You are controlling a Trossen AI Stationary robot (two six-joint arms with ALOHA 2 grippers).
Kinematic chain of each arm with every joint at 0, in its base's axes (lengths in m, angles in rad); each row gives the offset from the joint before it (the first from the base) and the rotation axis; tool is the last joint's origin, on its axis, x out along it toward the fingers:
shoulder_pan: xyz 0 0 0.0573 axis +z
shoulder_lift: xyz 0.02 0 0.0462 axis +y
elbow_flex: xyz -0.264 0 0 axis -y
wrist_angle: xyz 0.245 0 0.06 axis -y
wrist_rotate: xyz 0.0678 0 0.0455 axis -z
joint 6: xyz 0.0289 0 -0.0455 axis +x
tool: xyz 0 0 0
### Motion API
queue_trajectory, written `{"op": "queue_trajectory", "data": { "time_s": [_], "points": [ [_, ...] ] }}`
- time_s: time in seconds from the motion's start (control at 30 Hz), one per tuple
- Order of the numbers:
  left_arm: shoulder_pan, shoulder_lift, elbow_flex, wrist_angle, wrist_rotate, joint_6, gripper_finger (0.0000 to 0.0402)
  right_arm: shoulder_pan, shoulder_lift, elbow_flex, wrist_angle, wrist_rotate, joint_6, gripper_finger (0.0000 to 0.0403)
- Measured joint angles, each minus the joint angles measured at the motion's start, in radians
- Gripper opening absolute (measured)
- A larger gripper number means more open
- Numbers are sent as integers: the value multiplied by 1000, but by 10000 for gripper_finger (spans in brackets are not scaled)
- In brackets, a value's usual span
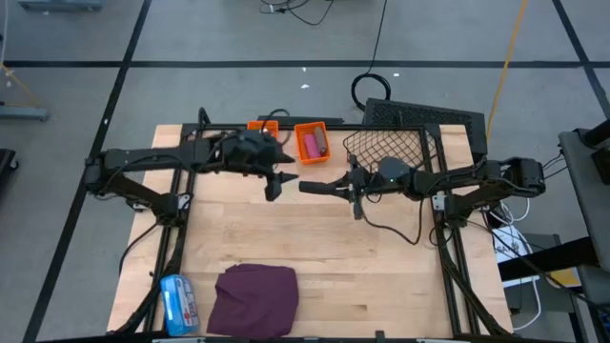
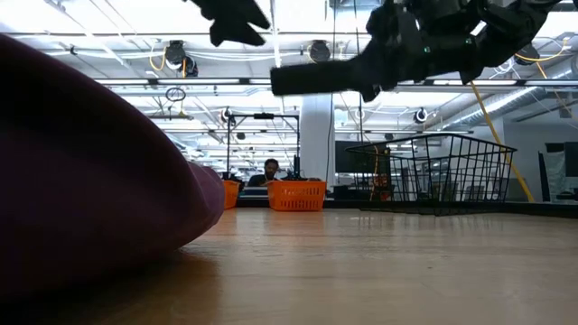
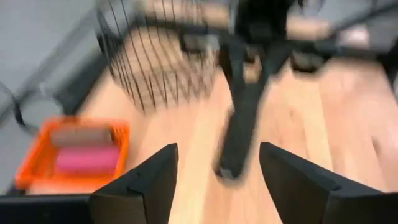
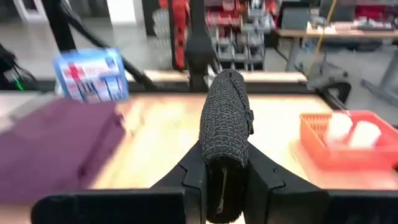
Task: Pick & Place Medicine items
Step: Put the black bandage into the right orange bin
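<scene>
A: Where is the right gripper [image 4: 225,171], and what is its state?

B: Its fingers are clamped on a black oblong [image 4: 226,140] with a woven surface, which sticks out forward past the fingertips. In the high view the right gripper [image 1: 349,187] hangs above the table [image 1: 315,238], just beside the black wire basket [image 1: 400,145], with the oblong [image 1: 319,188] pointing away from the basket.

A: And the left gripper [image 3: 217,171]?

B: Fingers apart, nothing between them. In the high view it [image 1: 276,183] sits near the orange bin [image 1: 312,141], on the side opposite the wire basket.

A: Contents of the orange bin?

B: A pink tube [image 1: 314,145] and a grey-brown cylinder. The right wrist view shows white round bottles [image 4: 353,132] in an orange bin [image 4: 345,148].

A: Anything else?

B: A purple cloth [image 1: 255,297] and a blue-and-white packet [image 1: 177,303] lie well apart from the basket, at the table's opposite edge.
</scene>
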State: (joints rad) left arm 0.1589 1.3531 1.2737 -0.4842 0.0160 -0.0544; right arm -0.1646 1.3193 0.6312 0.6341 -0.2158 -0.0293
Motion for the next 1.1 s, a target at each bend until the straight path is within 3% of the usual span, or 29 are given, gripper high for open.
{"op": "queue_trajectory", "data": {
  "time_s": [0.17,0.33,0.53,0.8,0.93,1.1],
  "points": [
    [-1,172,247,-281,64,84,242,1,0,0,-50,-1,-57,42],
    [-9,333,387,-344,179,187,243,14,0,0,-51,-1,-65,42],
    [-12,456,433,-322,167,241,244,17,0,0,-53,0,-63,42],
    [-14,509,433,-314,168,255,237,16,0,0,-63,3,-64,42],
    [-14,509,433,-313,168,258,185,15,0,0,-63,6,-63,43],
    [-2,509,433,-310,172,257,49,15,-2,0,-82,9,-62,55]
  ]
}}
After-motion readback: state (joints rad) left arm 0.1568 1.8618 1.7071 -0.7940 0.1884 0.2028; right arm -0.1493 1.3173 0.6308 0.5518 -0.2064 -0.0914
